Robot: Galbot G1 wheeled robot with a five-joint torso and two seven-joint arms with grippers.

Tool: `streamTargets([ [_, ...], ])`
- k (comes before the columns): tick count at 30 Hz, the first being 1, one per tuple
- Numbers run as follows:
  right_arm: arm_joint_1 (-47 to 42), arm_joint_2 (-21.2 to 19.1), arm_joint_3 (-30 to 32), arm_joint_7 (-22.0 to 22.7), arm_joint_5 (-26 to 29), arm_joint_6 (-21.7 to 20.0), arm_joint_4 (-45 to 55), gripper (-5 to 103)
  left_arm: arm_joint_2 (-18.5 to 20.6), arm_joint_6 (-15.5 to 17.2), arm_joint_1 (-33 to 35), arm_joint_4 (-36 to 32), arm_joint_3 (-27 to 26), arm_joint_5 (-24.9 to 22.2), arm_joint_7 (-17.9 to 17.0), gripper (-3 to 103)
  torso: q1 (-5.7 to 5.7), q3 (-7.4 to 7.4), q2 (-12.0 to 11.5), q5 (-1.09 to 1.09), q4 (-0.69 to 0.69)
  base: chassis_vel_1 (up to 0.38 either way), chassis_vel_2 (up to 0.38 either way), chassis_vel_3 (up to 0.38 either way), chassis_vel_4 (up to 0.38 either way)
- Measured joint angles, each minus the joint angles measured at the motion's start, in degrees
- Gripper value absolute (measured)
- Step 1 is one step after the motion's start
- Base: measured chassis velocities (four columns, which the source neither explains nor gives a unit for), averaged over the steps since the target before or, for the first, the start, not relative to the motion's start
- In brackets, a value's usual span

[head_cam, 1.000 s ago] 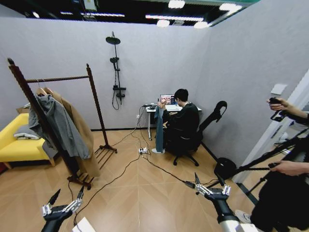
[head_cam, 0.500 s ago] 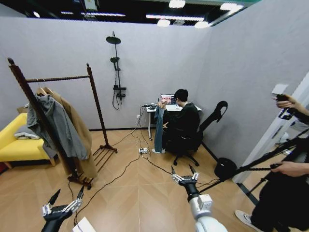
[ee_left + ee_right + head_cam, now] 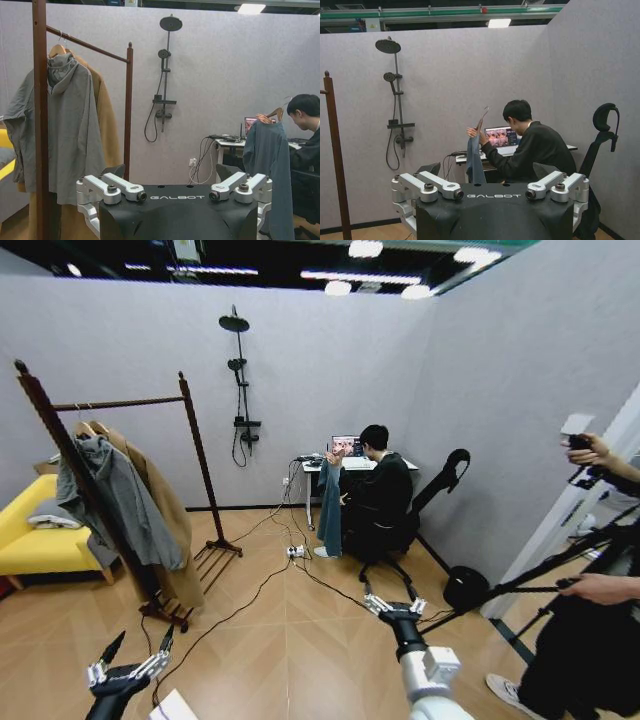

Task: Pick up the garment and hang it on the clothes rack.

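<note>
The garment (image 3: 330,506), long and dark teal, hangs from a wooden hanger that a seated person's hand (image 3: 329,455) holds up beside the desk at the far wall. It also shows as the garment (image 3: 267,165) and the garment (image 3: 475,162). The clothes rack (image 3: 192,430) stands at the left, its crossbar (image 3: 125,403) carrying a grey hooded jacket (image 3: 125,502) and a tan coat (image 3: 170,525). My right gripper (image 3: 392,602) is open, low in the middle, pointing toward the garment and well short of it. My left gripper (image 3: 135,660) hangs open at the lower left.
Cables (image 3: 250,595) trail across the wooden floor between me and the desk (image 3: 312,465). A yellow sofa (image 3: 30,540) sits behind the rack. An office chair (image 3: 385,545) holds the person. A tripod (image 3: 530,585) and a standing person fill the right side.
My right gripper has swung from the right side in toward the middle and now points at the garment. The left arm and the rack have stayed put; the garment has turned in the person's hand.
</note>
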Motion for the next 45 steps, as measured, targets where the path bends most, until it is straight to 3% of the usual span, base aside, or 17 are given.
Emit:
streamTargets([
  [15,-0.1,-0.8,2.1,-2.4,1.4,1.1,-0.7,100,0.0,0.0,0.0,0.0,0.0,0.0,0.0,100,-0.01,-0.01,0.0,-0.01,0.00,-0.052,0.045,0.055,-0.058],
  [45,0.5,-2.1,4.7,-3.1,3.4,2.3,-1.4,100,0.0,0.0,0.0,0.0,0.0,0.0,0.0,100,0.00,0.00,0.0,0.01,0.00,-0.217,0.211,0.229,-0.229],
])
